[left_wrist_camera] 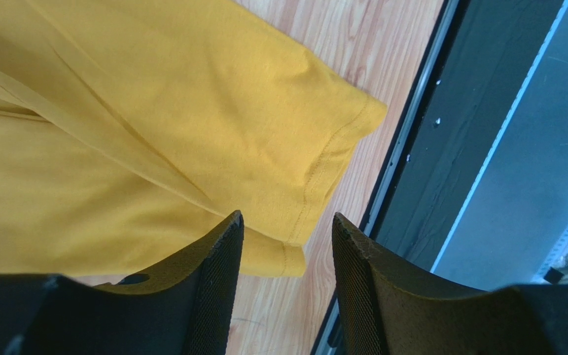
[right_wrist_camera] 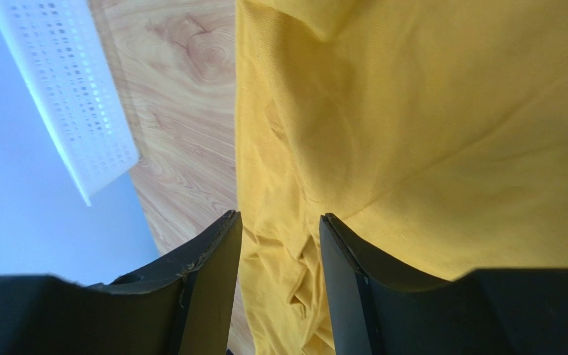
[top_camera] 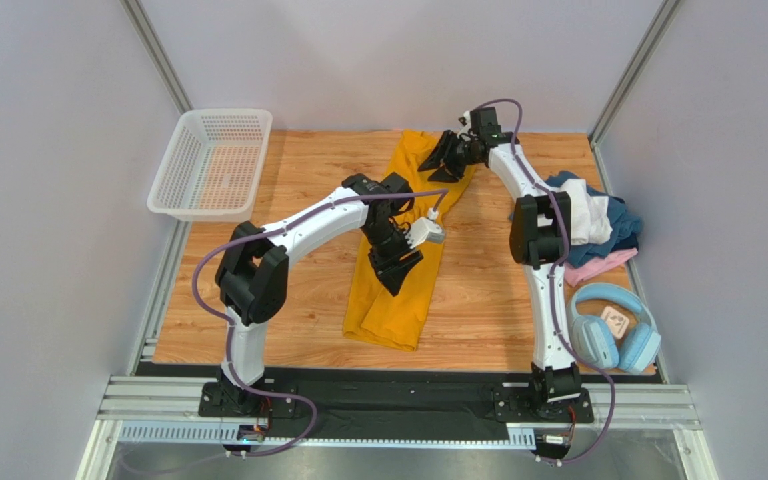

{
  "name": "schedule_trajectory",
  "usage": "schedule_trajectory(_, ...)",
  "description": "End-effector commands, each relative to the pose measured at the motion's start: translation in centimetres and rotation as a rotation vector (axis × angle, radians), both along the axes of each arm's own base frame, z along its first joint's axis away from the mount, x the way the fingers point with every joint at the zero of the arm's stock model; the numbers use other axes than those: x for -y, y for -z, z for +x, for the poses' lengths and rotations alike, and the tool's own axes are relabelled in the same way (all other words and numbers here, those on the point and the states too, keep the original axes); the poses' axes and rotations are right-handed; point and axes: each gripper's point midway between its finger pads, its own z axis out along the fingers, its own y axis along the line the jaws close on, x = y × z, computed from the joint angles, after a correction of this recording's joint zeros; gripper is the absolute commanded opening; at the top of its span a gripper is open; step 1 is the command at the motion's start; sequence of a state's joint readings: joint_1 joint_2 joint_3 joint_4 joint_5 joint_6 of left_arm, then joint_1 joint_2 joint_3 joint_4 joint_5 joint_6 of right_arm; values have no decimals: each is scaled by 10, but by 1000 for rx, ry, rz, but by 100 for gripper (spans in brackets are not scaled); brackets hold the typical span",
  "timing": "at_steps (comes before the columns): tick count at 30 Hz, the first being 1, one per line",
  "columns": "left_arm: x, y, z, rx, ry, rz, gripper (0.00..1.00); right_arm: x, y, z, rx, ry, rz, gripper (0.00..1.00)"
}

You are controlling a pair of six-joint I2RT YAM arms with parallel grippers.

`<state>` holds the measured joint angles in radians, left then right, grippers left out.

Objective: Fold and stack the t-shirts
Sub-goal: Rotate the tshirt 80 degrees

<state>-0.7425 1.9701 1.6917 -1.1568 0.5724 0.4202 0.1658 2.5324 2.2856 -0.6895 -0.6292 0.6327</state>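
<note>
The mustard-yellow t-shirt (top_camera: pixel 396 290) lies as a long narrow strip down the middle of the table, running from the far edge toward the near side. My left gripper (top_camera: pixel 396 272) hangs over its lower half. In the left wrist view the left gripper (left_wrist_camera: pixel 287 222) is open, and a hemmed corner of the yellow t-shirt (left_wrist_camera: pixel 191 133) and bare wood show between the fingers. My right gripper (top_camera: pixel 442 160) sits at the shirt's far end. It (right_wrist_camera: pixel 279 218) is open, with bunched yellow cloth (right_wrist_camera: pixel 413 111) below the gap. White (top_camera: pixel 586 212), dark blue (top_camera: pixel 625 228) and pink (top_camera: pixel 598 266) t-shirts lie piled at the right.
A white mesh basket (top_camera: pixel 213 165) overhangs the table's far left corner and also shows as the basket (right_wrist_camera: pixel 72 81) in the right wrist view. Light-blue headphones (top_camera: pixel 613 325) lie at the near right. A black rail (left_wrist_camera: pixel 442 148) runs along the table's near edge.
</note>
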Motion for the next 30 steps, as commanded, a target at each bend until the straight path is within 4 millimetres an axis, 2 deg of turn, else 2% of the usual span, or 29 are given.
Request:
schedule_trajectory(1, -5, 18, -15, -77, 44, 17, 54, 0, -10, 15, -8, 21, 101, 48)
schedule_trajectory(2, -5, 23, -18, -84, 50, 28, 54, 3, 0, 12, -32, 27, 94, 47)
schedule_trajectory(6, -4, 48, -27, -114, 91, 87, 54, 10, 19, 1, -64, 27, 51, 46)
schedule_trajectory(9, 4, 50, -36, -151, 118, 84, 54, 14, 29, -3, -72, 27, 24, 47)
schedule_trajectory(12, 16, 44, -44, -140, 154, 71, 54, 14, 37, -1, -79, 23, 18, 47)
schedule_trajectory(14, 23, 36, -44, -126, 165, 48, 54, 14, 50, -3, -112, 16, 20, 47)
schedule_trajectory(16, 29, 27, -44, -127, 170, 13, 54, 12, 49, 0, -109, 9, 27, 47)
schedule_trajectory(20, 34, 24, -40, -119, 170, 7, 54, 11, 58, -3, -120, -5, 32, 47)
schedule_trajectory(22, 33, 31, -36, -106, 168, 22, 54, 11, 58, -3, -118, -12, 35, 47)
schedule_trajectory(27, 17, 70, -41, -162, 183, 132, 54, 12, 57, 0, -107, -13, 38, 47)
schedule_trajectory(30, 13, 83, -40, -172, 172, 160, 54, 13, 53, 4, -94, -11, 47, 48)
